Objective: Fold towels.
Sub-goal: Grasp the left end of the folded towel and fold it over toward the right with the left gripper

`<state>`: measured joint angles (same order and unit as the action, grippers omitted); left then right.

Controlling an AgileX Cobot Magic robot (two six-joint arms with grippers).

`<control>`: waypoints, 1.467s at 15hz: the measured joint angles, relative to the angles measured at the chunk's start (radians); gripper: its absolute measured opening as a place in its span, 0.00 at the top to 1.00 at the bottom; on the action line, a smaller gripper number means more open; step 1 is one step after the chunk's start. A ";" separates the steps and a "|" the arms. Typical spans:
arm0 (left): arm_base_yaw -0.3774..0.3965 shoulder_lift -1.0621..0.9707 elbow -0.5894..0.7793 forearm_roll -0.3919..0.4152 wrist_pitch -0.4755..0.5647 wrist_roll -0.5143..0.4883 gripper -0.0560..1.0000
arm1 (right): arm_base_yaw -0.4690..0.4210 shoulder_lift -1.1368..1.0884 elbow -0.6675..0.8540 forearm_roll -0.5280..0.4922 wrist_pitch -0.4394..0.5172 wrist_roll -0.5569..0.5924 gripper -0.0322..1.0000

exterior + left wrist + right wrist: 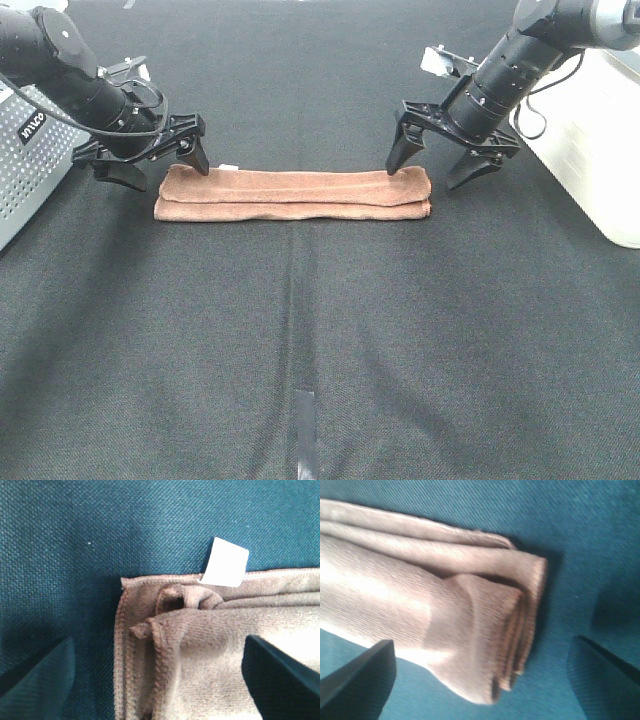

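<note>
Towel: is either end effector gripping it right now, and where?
Nothing is held: left end effector and right end effector are open, one at each end of the towel.

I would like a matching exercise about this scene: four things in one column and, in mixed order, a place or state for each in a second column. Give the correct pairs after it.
Column 1
1. towel
2. white tag
3. left gripper
4. right gripper

Column 2
A. open, at the towel end without the tag
B. folded into a long narrow strip
C. open, at the towel end with the tag
D. sticks out from the towel's edge onto the black cloth

Pairs: 1-B, 2-D, 3-C, 4-A
</note>
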<state>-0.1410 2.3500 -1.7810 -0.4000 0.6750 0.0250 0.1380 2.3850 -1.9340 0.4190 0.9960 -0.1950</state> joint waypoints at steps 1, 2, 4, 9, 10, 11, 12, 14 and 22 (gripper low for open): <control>0.000 0.011 -0.003 -0.010 -0.001 -0.002 0.14 | 0.000 0.000 0.000 -0.007 0.001 0.000 0.13; 0.000 0.011 -0.003 -0.010 -0.001 -0.002 0.14 | 0.000 0.000 0.000 -0.007 0.001 0.000 0.13; 0.000 0.033 -0.004 -0.023 0.002 -0.005 0.14 | 0.000 0.000 0.000 -0.008 0.001 0.000 0.13; -0.009 0.049 -0.006 -0.071 -0.005 -0.016 0.52 | 0.000 -0.001 0.000 -0.018 -0.002 0.000 0.13; -0.011 0.049 -0.006 -0.070 -0.005 -0.017 0.68 | 0.000 -0.001 0.000 -0.019 -0.002 0.000 0.13; -0.012 0.049 -0.006 -0.067 -0.004 -0.017 0.88 | 0.000 -0.001 0.000 -0.020 -0.002 0.000 0.13; -0.012 0.049 -0.006 -0.063 -0.004 -0.018 0.90 | 0.000 -0.001 0.000 -0.021 -0.003 0.002 0.13; -0.012 0.047 -0.006 -0.032 0.004 -0.025 0.90 | 0.000 -0.001 0.000 -0.021 -0.001 0.014 0.13; 0.069 -0.099 -0.117 0.082 0.227 -0.065 0.90 | 0.000 -0.050 0.000 -0.019 0.039 0.026 0.13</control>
<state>-0.0720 2.2510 -1.8980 -0.3180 0.9020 -0.0400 0.1380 2.3350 -1.9340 0.4000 1.0350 -0.1690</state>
